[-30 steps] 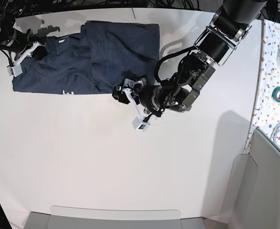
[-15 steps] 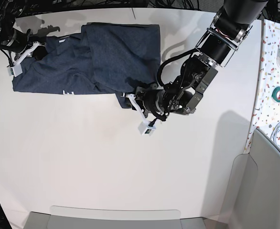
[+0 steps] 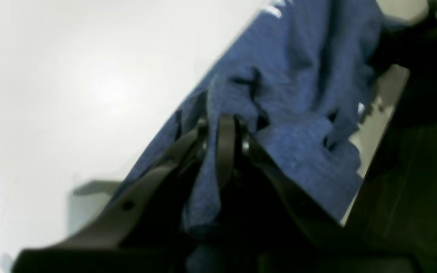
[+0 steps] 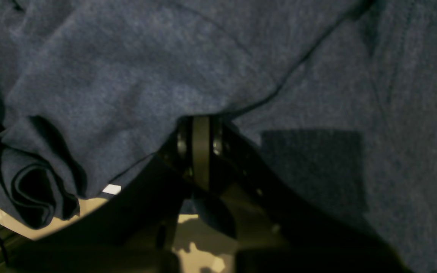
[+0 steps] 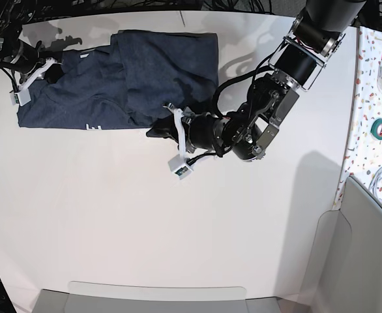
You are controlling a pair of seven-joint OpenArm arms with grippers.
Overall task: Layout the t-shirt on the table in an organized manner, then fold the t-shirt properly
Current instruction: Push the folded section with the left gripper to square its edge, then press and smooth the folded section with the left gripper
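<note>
White matte table fills the base view, with a speckled strip along its right edge holding tape rolls and a coil of cable.

Left gripper sits at the near hem of the t-shirt, with its jaws pressed together on a fold of the navy cloth; the left wrist view shows fabric bunched and pulled up between the fingers. Outward from that pinch the shirt runs back toward the table's far edge, lying in overlapping layers rather than flat, with a scrap of white lettering showing near its front hem.

Right gripper is at the shirt's other end, near the far left corner of the table, also closed; in its wrist view the closed fingers show in front of the cloth, so it appears to be pinching the shirt there, though the contact itself is hidden.

Risks, as I judge them: the left pinch may have caught more than one layer, so a pull would drag the whole heap instead of opening it. Only a narrow bite of cloth appears to be held, which could slip under tension. If the two arms pull unevenly, the shirt may twist or slide toward the far edge.
</note>
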